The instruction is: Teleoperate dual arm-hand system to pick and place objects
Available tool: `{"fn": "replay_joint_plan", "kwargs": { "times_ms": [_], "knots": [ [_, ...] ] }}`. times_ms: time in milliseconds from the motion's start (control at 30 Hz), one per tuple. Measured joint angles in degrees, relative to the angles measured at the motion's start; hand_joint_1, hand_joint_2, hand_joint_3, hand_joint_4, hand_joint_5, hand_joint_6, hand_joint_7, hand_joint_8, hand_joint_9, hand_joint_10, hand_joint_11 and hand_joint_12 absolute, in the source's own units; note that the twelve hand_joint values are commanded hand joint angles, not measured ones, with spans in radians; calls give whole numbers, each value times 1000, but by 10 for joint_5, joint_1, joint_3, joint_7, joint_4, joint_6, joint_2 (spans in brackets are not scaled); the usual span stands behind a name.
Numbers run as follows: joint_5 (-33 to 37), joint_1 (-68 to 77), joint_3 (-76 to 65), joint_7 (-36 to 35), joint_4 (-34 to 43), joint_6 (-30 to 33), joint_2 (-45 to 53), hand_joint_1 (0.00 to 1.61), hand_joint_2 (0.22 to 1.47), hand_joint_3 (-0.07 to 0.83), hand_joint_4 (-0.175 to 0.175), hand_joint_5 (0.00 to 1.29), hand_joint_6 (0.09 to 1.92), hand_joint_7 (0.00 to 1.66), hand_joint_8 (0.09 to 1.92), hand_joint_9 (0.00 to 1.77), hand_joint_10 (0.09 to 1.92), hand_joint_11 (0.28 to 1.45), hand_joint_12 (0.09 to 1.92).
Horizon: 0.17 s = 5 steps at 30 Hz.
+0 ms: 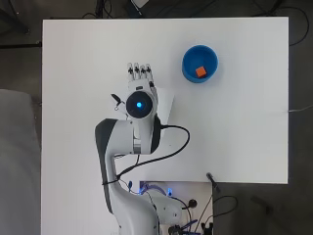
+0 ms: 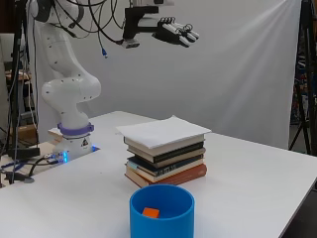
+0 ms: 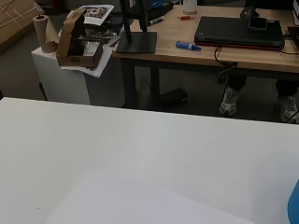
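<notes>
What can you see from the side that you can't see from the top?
Only the side view shows the books stacked under the paper, and how high the hand hangs above them. Only the overhead view shows the whole table and the cables at the arm's base. Both show the blue cup with the orange cube inside, and the hand's straight fingers.

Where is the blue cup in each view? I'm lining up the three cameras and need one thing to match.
Overhead view: the blue cup sits at upper right, an orange block inside.
Side view: it stands at bottom centre, in front of the stack of books.
Wrist view: only a blue sliver at the right edge.
Shared landmark: the white table.
</notes>
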Motion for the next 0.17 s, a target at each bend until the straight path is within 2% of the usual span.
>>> {"fn": "replay_joint_plan", "kwargs": {
  "times_ms": [167],
  "knots": [
    [-3, 4, 24, 36, -15, 14, -16, 147, 983, 9, -42, 193, 87, 314, 87, 493, 87, 453, 87]
  ]
}}
